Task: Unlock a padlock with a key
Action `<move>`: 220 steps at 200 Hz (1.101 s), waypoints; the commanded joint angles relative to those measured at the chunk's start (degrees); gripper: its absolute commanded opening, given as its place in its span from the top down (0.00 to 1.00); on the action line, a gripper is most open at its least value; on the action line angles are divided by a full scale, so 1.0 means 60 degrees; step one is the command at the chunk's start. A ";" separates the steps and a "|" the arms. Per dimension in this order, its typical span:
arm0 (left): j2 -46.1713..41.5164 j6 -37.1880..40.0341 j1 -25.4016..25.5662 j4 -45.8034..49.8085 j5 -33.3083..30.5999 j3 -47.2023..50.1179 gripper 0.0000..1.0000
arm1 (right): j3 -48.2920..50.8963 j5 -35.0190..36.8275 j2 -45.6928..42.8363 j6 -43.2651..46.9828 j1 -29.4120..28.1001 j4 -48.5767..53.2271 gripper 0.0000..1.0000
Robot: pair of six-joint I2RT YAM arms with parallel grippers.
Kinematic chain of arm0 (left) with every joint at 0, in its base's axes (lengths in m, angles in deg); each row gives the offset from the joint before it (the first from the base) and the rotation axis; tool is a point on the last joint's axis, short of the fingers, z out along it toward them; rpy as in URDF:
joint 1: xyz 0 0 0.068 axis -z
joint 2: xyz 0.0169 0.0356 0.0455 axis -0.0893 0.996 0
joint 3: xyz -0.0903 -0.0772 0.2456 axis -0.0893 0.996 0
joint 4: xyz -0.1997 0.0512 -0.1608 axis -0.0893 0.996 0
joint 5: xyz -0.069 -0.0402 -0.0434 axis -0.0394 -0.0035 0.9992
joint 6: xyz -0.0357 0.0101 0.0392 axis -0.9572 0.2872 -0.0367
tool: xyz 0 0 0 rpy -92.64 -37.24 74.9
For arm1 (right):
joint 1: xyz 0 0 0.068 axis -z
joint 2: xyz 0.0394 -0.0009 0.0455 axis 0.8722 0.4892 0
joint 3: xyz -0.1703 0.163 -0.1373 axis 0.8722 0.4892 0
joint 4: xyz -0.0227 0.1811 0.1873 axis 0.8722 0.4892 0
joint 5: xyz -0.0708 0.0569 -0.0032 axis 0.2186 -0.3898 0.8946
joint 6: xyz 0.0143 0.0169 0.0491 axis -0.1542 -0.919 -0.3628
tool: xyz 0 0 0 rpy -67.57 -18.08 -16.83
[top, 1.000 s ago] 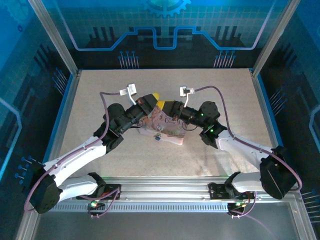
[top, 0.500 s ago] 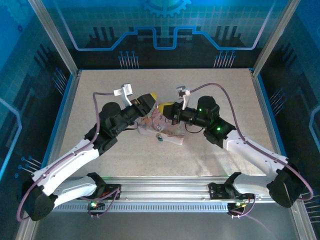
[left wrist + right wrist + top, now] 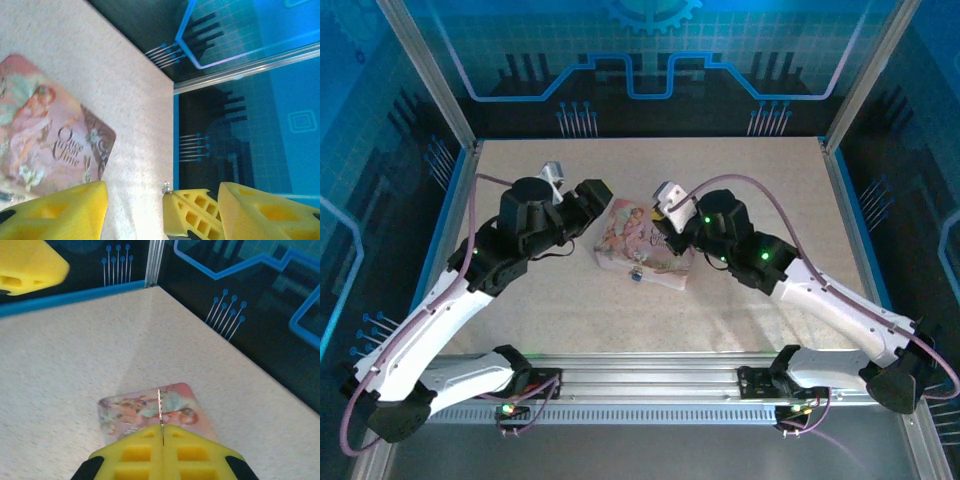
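My yellow fingers (image 3: 140, 452), a silvery key (image 3: 160, 407), an illustrated pink tin (image 3: 45, 130). Speckled beige table (image 3: 700, 320), blue circuit-patterned walls (image 3: 650, 60).

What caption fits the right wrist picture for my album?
Right gripper, shut, pinches a thin key; pink tin on the table beyond.

Table (image 3: 760, 175) bare along all margins: free passage. Pink tin (image 3: 638, 238) mid-table, padlock (image 3: 634, 275) at its near edge. Left gripper (image 3: 594, 200) and right gripper (image 3: 666, 220), key (image 3: 160, 405) jutting out, hang by the tin's far corners.
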 commanded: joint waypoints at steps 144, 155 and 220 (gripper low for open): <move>0.0939 -0.2791 -0.0008 0.0070 0.1823 0.0388 0.67 | -0.0048 0.2247 0.0762 0.4649 -0.1963 -0.1526 1.00; 0.0967 -0.2794 0.0012 0.0053 0.1835 0.0418 0.69 | -0.0051 0.2264 0.0798 0.4633 -0.1977 -0.1589 1.00; 0.0927 -0.2736 0.0008 0.0022 0.1733 0.0591 0.94 | 0.0004 0.2419 0.0826 0.4617 -0.2006 -0.1617 1.00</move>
